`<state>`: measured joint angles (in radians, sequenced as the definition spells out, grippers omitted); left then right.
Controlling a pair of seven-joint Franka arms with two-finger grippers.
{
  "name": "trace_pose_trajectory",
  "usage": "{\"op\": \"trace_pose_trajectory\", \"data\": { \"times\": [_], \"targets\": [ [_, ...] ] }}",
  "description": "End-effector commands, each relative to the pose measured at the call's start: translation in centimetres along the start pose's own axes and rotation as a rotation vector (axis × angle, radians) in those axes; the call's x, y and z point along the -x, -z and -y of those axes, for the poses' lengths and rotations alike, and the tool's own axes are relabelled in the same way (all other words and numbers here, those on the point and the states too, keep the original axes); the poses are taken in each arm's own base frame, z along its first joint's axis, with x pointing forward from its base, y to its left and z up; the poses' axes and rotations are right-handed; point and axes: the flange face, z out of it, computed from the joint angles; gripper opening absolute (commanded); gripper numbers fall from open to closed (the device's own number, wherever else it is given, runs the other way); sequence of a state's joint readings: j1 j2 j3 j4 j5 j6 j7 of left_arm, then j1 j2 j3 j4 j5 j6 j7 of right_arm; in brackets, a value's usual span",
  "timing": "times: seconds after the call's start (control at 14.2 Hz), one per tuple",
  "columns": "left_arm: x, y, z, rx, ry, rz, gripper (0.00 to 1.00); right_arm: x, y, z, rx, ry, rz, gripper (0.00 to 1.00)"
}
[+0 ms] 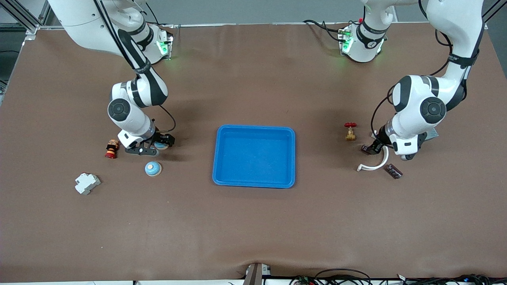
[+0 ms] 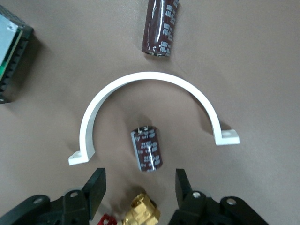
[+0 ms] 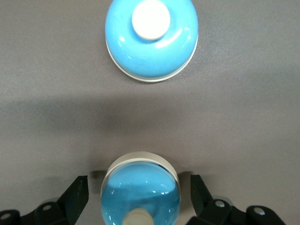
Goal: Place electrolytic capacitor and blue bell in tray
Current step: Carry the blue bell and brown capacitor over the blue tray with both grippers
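Both end effectors stand open: my right end effector (image 3: 138, 197) straddles one blue bell (image 3: 140, 194), untouched. My left end effector (image 2: 140, 187) hovers over a capacitor (image 2: 146, 149) inside the white clamp (image 2: 150, 108)

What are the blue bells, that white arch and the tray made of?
The bells look like glossy painted metal; highlights gleam on their domes. The arch seems matte white plastic. The tray looks like smooth moulded plastic, evenly blue with rounded corners.
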<state>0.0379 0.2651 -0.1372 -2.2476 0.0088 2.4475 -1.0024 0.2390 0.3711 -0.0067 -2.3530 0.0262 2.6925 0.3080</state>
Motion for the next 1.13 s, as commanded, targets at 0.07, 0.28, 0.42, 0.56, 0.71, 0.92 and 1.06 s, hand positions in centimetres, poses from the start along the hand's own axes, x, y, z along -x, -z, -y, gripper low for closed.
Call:
{"op": "trace_pose_trajectory", "data": {
  "times": [0.07, 0.28, 0.42, 0.56, 0.71, 0.92, 1.06],
  "targets": [
    [-0.2, -2.4, 0.1, 0.023, 0.022, -0.002, 0.66, 0.4, -0.4, 0.5, -0.002, -0.019, -0.003, 0.59],
    [-0.2, -3.6, -0.1, 0.034, 0.052, -0.003, 0.65, 0.5, -0.3, 1.0, -0.006, -0.023, -0.009, 0.00],
    [-0.1, -4.6, -0.2, 0.038, 0.055, -0.002, 0.64, 0.7, 0.2, 2.2, -0.004, -0.024, -0.007, 0.00],
    [-0.1, -5.4, -0.1, 0.029, 0.055, 0.006, 0.61, 0.5, 1.0, 3.9, -0.009, -0.044, -0.016, 0.00],
    [-0.1, -5.4, -0.1, 0.029, 0.055, 0.006, 0.52, 0.1, 2.4, 5.9, 0.002, -0.057, 0.009, 0.00],
    [0.3, -5.5, -0.2, 0.026, 0.070, 0.007, 0.15, -1.9, 6.0, 7.5, 0.035, -0.074, 0.085, 0.00],
    [1.0, -5.1, -0.8, 0.029, 0.069, 0.003, 0.00, -2.3, 8.2, 10.1, 0.051, -0.103, 0.106, 0.00]
  ]
}}
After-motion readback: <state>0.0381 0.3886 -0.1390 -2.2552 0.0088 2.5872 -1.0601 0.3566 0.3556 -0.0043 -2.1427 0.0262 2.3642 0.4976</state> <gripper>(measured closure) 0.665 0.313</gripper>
